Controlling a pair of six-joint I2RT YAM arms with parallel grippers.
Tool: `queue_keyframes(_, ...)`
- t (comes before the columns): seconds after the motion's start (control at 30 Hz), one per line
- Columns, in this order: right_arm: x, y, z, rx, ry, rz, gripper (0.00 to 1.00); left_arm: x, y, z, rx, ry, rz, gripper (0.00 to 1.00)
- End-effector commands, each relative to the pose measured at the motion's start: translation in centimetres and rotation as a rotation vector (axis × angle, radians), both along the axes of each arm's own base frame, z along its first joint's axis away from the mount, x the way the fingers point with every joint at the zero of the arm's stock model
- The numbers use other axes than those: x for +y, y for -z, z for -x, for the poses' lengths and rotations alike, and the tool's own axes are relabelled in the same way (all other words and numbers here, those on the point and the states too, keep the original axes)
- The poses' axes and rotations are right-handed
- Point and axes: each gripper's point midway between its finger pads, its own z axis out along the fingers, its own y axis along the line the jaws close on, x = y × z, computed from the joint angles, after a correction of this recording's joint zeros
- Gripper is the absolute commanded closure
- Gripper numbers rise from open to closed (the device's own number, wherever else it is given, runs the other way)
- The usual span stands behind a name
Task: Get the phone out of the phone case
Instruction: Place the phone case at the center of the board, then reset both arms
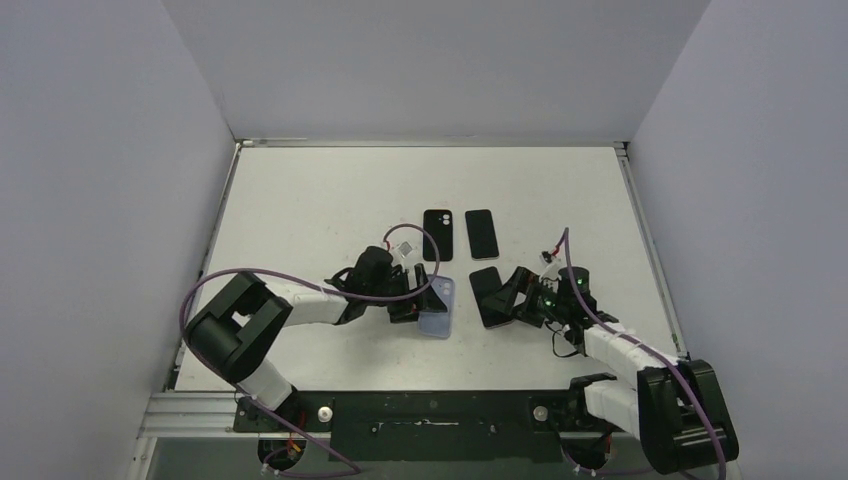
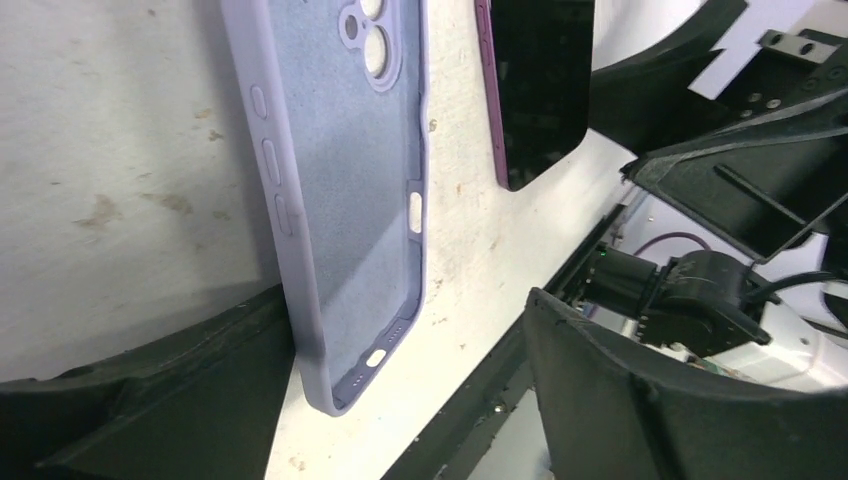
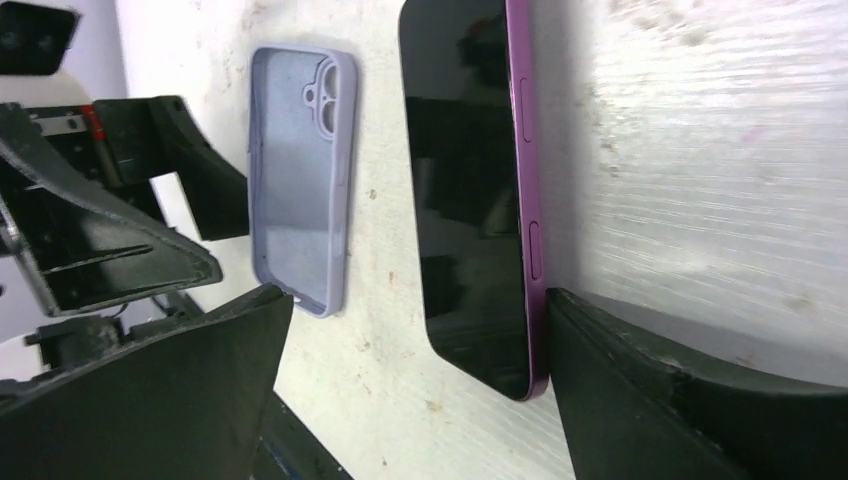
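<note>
The empty lavender phone case (image 1: 437, 308) lies open side up on the white table. It also shows in the left wrist view (image 2: 340, 200) and the right wrist view (image 3: 300, 170). The phone (image 1: 487, 296), dark screen up with a purple rim, lies just right of it, apart from the case (image 2: 535, 90) (image 3: 470, 190). My left gripper (image 1: 420, 295) (image 2: 410, 400) is open, and its left finger rests against the case's long edge. My right gripper (image 1: 506, 300) (image 3: 420, 390) is open around the phone's near end, with its right finger (image 3: 700, 400) against the purple side.
A black phone case (image 1: 438, 235) and a second dark phone (image 1: 481, 233) lie side by side behind the grippers. The two grippers face each other closely. Grey walls bound the table on three sides.
</note>
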Motion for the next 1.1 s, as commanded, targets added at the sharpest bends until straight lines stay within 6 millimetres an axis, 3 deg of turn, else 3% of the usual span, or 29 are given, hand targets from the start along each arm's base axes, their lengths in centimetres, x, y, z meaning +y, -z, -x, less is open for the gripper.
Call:
queue_keyframes(0.0,-2.8,1.8,1.1,0.047,0.025,0.203,0.00,3.7,2.3,-0.8,-0.024,-0.083,-0.188,0.13)
queue_keyframes(0.07,-3.4,1.5,1.0,0.039,0.034,0.240,0.00,4.3,2.1,-1.0,-0.028,-0.096,-0.193,0.08)
queue_keyframes(0.23,-5.4,-0.2,0.3,-0.007,0.060,0.356,0.00,6.9,1.1,-1.7,-0.046,-0.150,-0.229,0.06)
queue_keyframes(0.33,-6.4,-2.8,-1.1,-0.073,0.100,0.408,0.00,9.4,-0.4,-2.6,-0.081,-0.215,-0.254,0.06)
queue_keyframes(0.43,-8.2,-6.5,-3.0,-0.159,0.184,0.483,0.00,12.7,-3.1,-4.6,-0.157,-0.304,-0.284,0.06)
queue_keyframes(0.53,-9.3,-10.1,-4.2,-0.240,0.235,0.530,0.00,17.0,-7.3,-6.8,-0.264,-0.413,-0.329,0.05)
queue_keyframes(0.57,-9.8,-11.5,-4.5,-0.271,0.248,0.552,0.00,18.8,-9.7,-7.9,-0.319,-0.469,-0.340,0.05)
queue_keyframes(0.6,-10.4,-13.1,-4.9,-0.304,0.275,0.580,0.00,20.3,-10.7,-8.0,-0.346,-0.497,-0.380,0.04)
queue_keyframes(0.63,-11.1,-14.6,-5.0,-0.335,0.300,0.611,0.00,21.6,-13.5,-8.7,-0.417,-0.522,-0.425,0.03)
queue_keyframes(0.73,-13.2,-20.1,-5.3,-0.478,0.387,0.693,0.00,24.7,-19.1,-9.2,-0.543,-0.604,-0.554,0.03)
queue_keyframes(0.93,-16.5,-30.8,-3.7,-0.742,0.551,0.800,0.00,29.6,-31.2,-7.7,-0.789,-0.810,-0.701,0.03)
queue_keyframes(1.07,-17.5,-34.5,-2.4,-0.846,0.600,0.836,0.00,31.5,-37.7,-4.8,-0.985,-0.941,-0.684,0.03)
